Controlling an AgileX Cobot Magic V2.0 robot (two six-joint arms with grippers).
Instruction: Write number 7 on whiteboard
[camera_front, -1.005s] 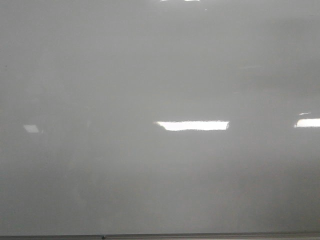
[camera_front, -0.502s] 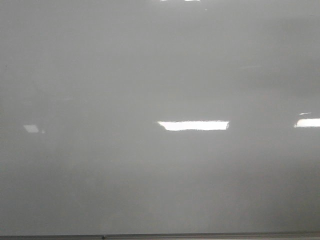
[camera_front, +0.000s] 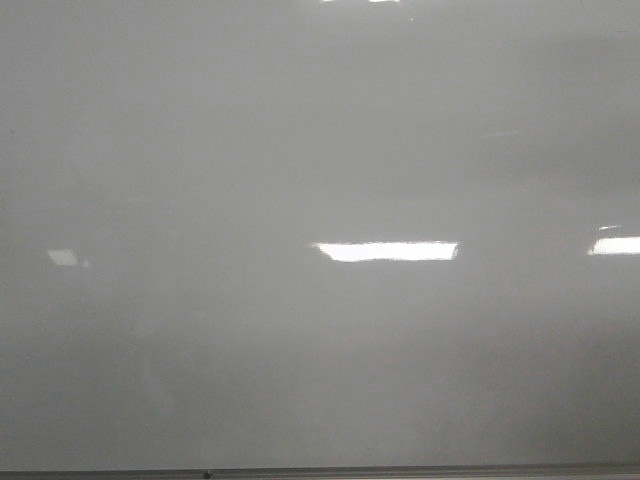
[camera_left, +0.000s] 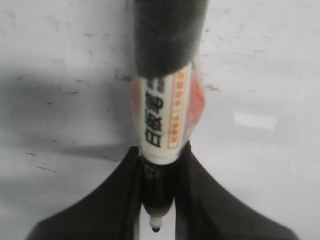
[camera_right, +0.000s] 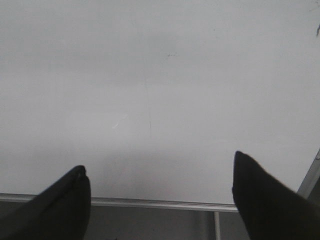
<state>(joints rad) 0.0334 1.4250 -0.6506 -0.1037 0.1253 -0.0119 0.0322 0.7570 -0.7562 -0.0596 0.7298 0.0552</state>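
Note:
The whiteboard (camera_front: 300, 150) fills the front view, glossy grey-white with bright light reflections; no arm or gripper shows there. No number 7 shows on it in any view. In the left wrist view my left gripper (camera_left: 159, 165) is shut on a whiteboard marker (camera_left: 162, 115), white barrel with orange and black print, black end cap far from the fingers, uncapped tip near the gripper body. The board (camera_left: 260, 65) behind it carries small dark smudges. In the right wrist view my right gripper (camera_right: 160, 172) is open and empty over the board (camera_right: 150, 75), near its edge.
A thin grey metal edge strip (camera_front: 400, 470) runs along the board's near edge in the front view, and it shows in the right wrist view (camera_right: 160, 204) with a darker surface below it. A faint old line (camera_right: 148, 110) marks the board.

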